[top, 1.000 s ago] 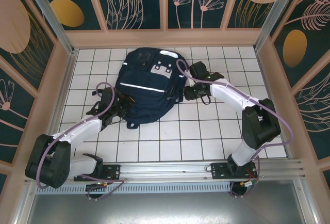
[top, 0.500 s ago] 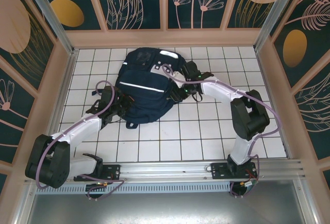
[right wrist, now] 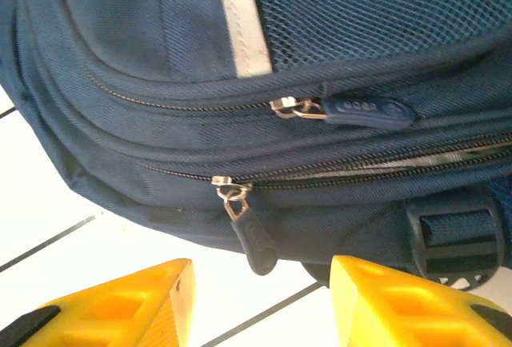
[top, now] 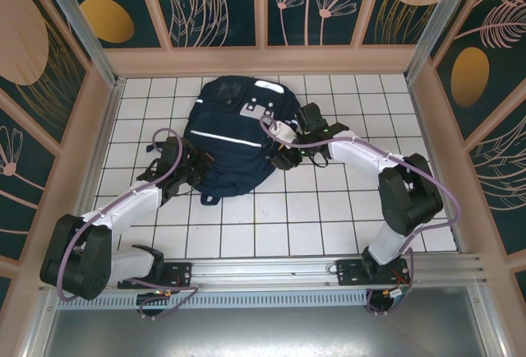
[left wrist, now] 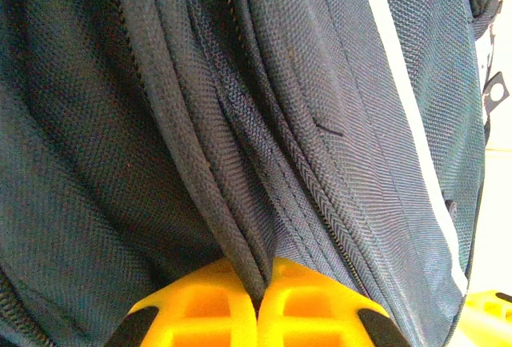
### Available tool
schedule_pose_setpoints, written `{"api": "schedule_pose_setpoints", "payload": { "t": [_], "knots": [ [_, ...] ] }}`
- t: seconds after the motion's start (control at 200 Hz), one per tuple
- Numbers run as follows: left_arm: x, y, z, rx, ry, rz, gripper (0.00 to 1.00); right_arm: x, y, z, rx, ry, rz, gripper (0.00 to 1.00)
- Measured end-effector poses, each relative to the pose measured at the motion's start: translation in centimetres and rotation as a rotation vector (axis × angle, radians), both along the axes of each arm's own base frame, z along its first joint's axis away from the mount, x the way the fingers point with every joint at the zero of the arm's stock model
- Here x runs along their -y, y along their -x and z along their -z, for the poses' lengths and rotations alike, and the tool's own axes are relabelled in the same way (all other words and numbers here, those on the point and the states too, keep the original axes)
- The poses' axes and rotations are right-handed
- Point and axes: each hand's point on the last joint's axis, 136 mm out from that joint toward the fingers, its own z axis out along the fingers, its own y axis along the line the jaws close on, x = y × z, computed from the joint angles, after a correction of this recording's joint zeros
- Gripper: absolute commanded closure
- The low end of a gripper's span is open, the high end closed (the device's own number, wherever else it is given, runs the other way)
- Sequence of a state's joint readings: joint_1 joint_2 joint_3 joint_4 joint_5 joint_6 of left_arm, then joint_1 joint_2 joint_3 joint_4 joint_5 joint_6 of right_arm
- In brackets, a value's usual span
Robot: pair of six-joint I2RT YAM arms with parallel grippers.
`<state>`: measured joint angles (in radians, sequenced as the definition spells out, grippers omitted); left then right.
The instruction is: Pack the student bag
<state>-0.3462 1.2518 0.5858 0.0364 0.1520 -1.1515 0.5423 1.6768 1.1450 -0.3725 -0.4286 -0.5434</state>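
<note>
1. Firstly, at the left, the left gripper (top: 187, 168) sits at the near-left edge of the student bag (top: 234, 131). Its yellow fingers (left wrist: 200, 315) are squeezed together on a raised fabric ridge (left wrist: 232, 235) beside a zip. I judge this pinch steadies the bag while the other arm works.
2. Centrally, the bag lies flat on the tiled table (top: 329, 209), in the far middle, front side up, between both arms.
3. At the right, the right gripper (right wrist: 262, 273) stands roughly half open at the bag's right side, holding nothing. The lower zipper pull (right wrist: 254, 243) hangs just beyond the gap, apart from both fingers. It is probably lined up there so the gripper can take the pull and open that compartment.
4. Hidden or unclear:
   - The bag's inside is covered by fabric.
   - A pale sliver along the lower zip may be an opening, though I cannot tell.
   - The buckle (right wrist: 456, 235) is cut off at the frame's right edge.
</note>
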Motion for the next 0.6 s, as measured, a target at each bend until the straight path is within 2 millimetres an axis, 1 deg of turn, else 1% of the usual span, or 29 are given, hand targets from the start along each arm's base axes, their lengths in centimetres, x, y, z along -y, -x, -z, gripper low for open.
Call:
{"api": "schedule_pose_setpoints", "payload": {
  "t": [0.155, 0.38, 0.46, 0.495, 0.52, 0.551, 0.596],
  "knots": [
    [0.0, 0.0, 0.0, 0.0, 0.0, 0.0, 1.0, -0.2, 0.2, 0.3, -0.012, -0.008, -0.019, 0.54],
    [0.0, 0.0, 0.0, 0.0, 0.0, 0.0, 1.0, -1.0, 0.0, 2.1, -0.049, 0.013, -0.029, 0.59],
    [0.0, 0.0, 0.0, 0.0, 0.0, 0.0, 1.0, -1.2, 0.1, 2.6, -0.057, 0.021, -0.035, 0.63],
    [0.0, 0.0, 0.0, 0.0, 0.0, 0.0, 1.0, -1.2, 0.2, 2.8, -0.06, 0.025, -0.037, 0.67],
    [0.0, 0.0, 0.0, 0.0, 0.0, 0.0, 1.0, -1.3, 0.2, 3.0, -0.065, 0.027, -0.035, 0.73],
    [0.0, 0.0, 0.0, 0.0, 0.0, 0.0, 1.0, -1.2, 0.1, 3.1, -0.067, 0.029, -0.028, 0.83],
    [0.0, 0.0, 0.0, 0.0, 0.0, 0.0, 1.0, -1.2, 0.0, 3.2, -0.059, 0.035, -0.03, 0.93]
  ]
}}
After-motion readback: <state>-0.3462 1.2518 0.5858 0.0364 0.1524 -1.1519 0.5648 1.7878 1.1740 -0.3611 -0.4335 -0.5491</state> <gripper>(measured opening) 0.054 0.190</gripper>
